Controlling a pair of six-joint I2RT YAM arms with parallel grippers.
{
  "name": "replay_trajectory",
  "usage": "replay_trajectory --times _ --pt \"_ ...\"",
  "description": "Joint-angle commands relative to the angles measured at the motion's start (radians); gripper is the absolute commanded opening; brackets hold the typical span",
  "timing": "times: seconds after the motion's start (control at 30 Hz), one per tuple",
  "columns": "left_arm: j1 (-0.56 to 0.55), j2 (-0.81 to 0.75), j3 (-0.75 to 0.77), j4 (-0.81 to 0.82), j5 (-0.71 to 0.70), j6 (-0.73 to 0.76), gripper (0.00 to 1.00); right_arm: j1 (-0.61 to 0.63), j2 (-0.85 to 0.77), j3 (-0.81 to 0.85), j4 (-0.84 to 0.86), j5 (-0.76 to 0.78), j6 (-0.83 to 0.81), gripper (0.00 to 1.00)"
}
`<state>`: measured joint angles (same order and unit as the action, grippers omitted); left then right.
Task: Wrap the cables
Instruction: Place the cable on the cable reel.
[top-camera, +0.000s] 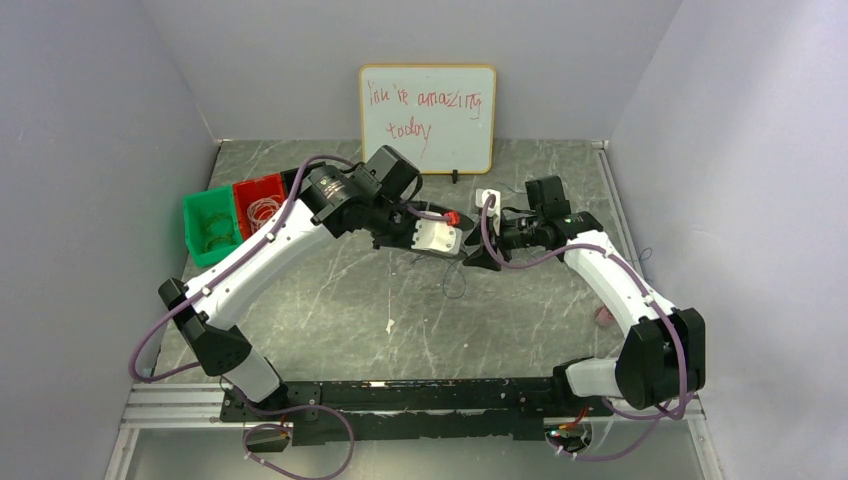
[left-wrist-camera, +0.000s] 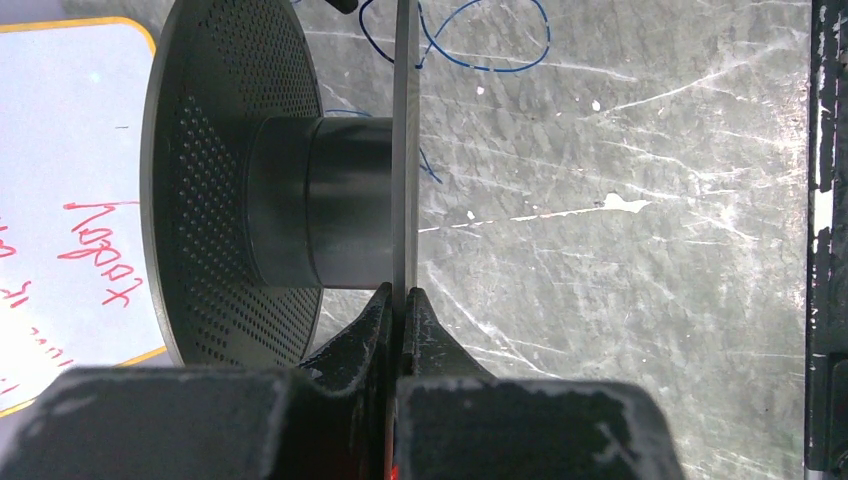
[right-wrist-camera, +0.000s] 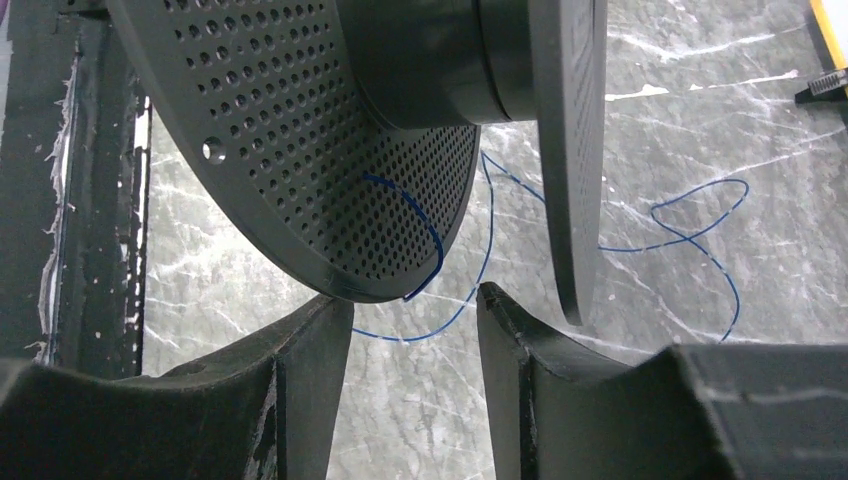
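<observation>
A black spool (left-wrist-camera: 290, 200) with two perforated flanges hangs above the table. My left gripper (left-wrist-camera: 403, 296) is shut on the thin edge of its right flange (left-wrist-camera: 403, 150). In the top view the spool (top-camera: 472, 252) sits between both grippers. The cable (right-wrist-camera: 690, 215) is a thin blue wire lying in loose loops on the table; one end curls against the spool's left flange (right-wrist-camera: 300, 130). It also shows in the left wrist view (left-wrist-camera: 480, 50) and faintly in the top view (top-camera: 455, 282). My right gripper (right-wrist-camera: 413, 300) is open just below the spool, with the wire passing beyond its fingertips.
A whiteboard (top-camera: 427, 118) with red writing stands at the back. A green bin (top-camera: 210, 225) and a red bin (top-camera: 260, 203) sit at the left. A pink bit (top-camera: 604, 316) lies at the right.
</observation>
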<state>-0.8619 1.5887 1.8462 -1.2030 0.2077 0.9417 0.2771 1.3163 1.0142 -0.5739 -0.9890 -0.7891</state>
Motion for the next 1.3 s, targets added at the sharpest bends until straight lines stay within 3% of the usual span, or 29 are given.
replay_trajectory --times 0.0,0.17,0.23,0.4,0.8,1.0,1.27 --pt "0.001 -0.01 0.058 0.027 0.031 0.023 0.02 -0.001 0.009 0.009 0.019 -0.058 -0.011 0.51" --pt "0.001 -0.011 0.068 0.039 0.024 0.011 0.03 0.0 0.045 0.02 -0.014 -0.059 -0.017 0.5" --pt "0.001 -0.014 0.066 0.068 0.006 -0.015 0.03 -0.001 0.036 -0.004 0.049 -0.056 0.062 0.52" --pt "0.001 -0.016 0.042 0.144 -0.059 -0.062 0.02 0.0 -0.026 -0.145 0.399 0.01 0.395 0.61" --pt "0.001 -0.016 0.022 0.234 -0.137 -0.103 0.02 -0.001 0.01 -0.19 0.638 0.192 0.738 0.59" --pt "0.001 -0.012 0.022 0.245 -0.141 -0.116 0.03 0.001 0.029 -0.192 0.691 0.311 0.8 0.57" --pt "0.001 -0.003 0.028 0.247 -0.139 -0.118 0.03 0.002 0.043 -0.196 0.749 0.326 0.85 0.55"
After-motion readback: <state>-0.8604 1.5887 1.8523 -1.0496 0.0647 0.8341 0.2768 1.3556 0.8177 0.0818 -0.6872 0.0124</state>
